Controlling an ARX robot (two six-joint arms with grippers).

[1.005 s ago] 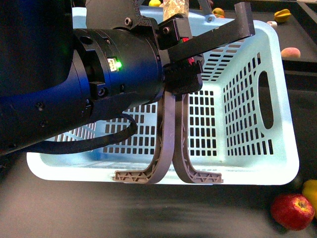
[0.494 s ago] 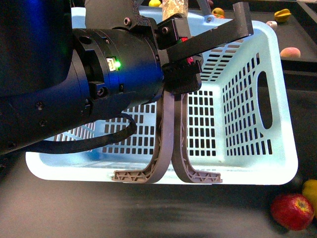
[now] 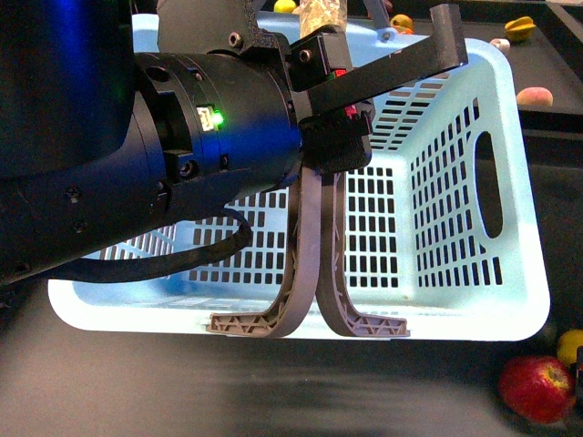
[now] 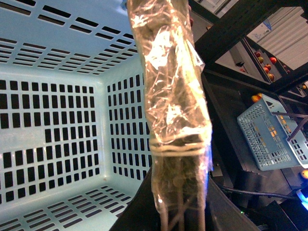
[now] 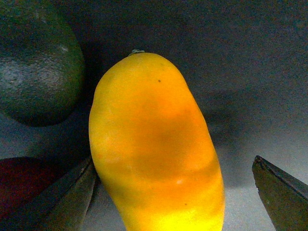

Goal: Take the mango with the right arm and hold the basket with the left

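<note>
**Right end effector (image 5: 174, 161) spread about the mango (image 5: 154, 144); left end effector (image 3: 311, 325) drawn together at the basket (image 3: 510, 273)**

Seen from the right wrist, the two dark fingers stand apart with the mango lying lengthwise between them on the grey bench (image 5: 260, 72). One finger (image 5: 62, 192) sits just beside the fruit's flank, on the side of the red apple (image 5: 19, 183). The other has bare bench between it and the mango. A dark green fruit (image 5: 36, 62) lies near the stem end, with only a narrow shadowed gap between them.

From the front, a sliver of mango (image 3: 570, 346) shows at the right edge, just behind the red apple (image 3: 537, 387) and near the basket's near right corner.

The left arm (image 3: 109, 182) hangs over the basket's left half, leaving the right half uncovered. Its curved grey fingers (image 3: 301, 246) lie side by side with a hairline gap, their tips flaring outward at the near rim. Whether they pinch the rim cannot be told. In the left wrist view a film-wrapped finger (image 4: 175, 120) runs between the basket's slotted interior and the room beyond.
</note>
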